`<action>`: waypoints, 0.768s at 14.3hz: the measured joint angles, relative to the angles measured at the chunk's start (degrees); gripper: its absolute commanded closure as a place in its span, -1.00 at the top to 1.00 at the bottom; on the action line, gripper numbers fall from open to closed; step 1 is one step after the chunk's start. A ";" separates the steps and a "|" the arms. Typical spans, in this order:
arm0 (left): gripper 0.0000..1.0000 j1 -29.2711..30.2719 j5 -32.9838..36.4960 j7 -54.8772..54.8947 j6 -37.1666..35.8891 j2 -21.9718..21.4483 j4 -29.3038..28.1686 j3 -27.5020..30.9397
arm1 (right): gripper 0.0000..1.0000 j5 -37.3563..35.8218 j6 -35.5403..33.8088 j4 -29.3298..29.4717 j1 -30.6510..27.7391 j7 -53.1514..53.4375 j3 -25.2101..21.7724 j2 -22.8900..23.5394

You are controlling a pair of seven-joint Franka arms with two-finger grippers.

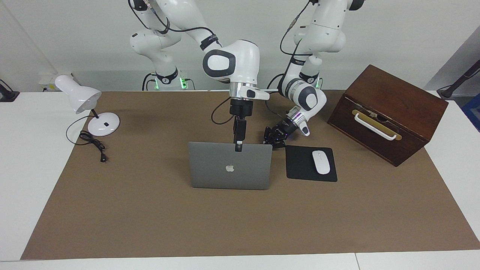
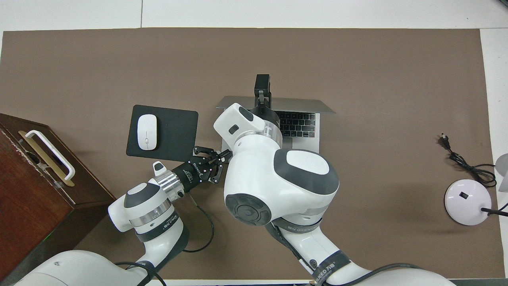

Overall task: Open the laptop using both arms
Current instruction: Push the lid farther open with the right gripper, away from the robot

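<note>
Setting: White table (image 1: 22, 157) under a brown mat (image 1: 150, 217), with a pale wall past the robots.

Laptop: the silver laptop (image 1: 229, 165) stands mid-mat, lid raised to about upright, logo turned away from the robots. The overhead view shows its keyboard (image 2: 297, 124) facing them.

Right gripper: the right gripper (image 1: 238, 147) hangs straight down from its arm and is open at the lid's top edge near the middle.

Left gripper: the left gripper (image 1: 274, 137) is low at the laptop's base, at the corner nearest the mousepad (image 1: 310, 163). Its fingers look spread. I cannot tell whether it presses the base.

Other things: a white mouse (image 1: 321, 162) lies on the mousepad, toward the left arm's end of the table. A wooden box (image 1: 388, 112) sits farther that way. A white lamp (image 1: 88, 105) with a loose cord (image 1: 93, 144) is at the right arm's end.

Progress: by my reading the lid is mostly open, and only the last bit of swing is left.

Doing it well: the lid hand should follow the hinge's arc and not pull straight, so the base does not lift or slide. The left gripper should bear down on the base while the lid moves.

Risk: too much push could tip the laptop over backward or strain the hinge.
</note>
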 measured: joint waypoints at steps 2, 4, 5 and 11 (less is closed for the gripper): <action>-1.00 0.00 0.00 0.01 0.00 0.00 0.00 0.00 | 1.00 -0.60 0.64 0.56 -0.95 0.35 -0.01 0.00; -1.00 0.00 0.00 0.02 0.00 0.00 0.00 0.00 | 1.00 -0.69 0.97 0.76 -1.43 0.35 -0.02 0.01; -1.00 0.00 0.00 0.02 0.00 0.00 0.00 0.00 | 1.00 -0.69 0.97 0.77 -1.47 0.35 -0.02 0.02; -1.00 0.00 0.00 0.04 0.00 0.00 0.00 0.00 | 1.00 -0.80 0.98 2.34 -1.95 0.36 -0.02 0.42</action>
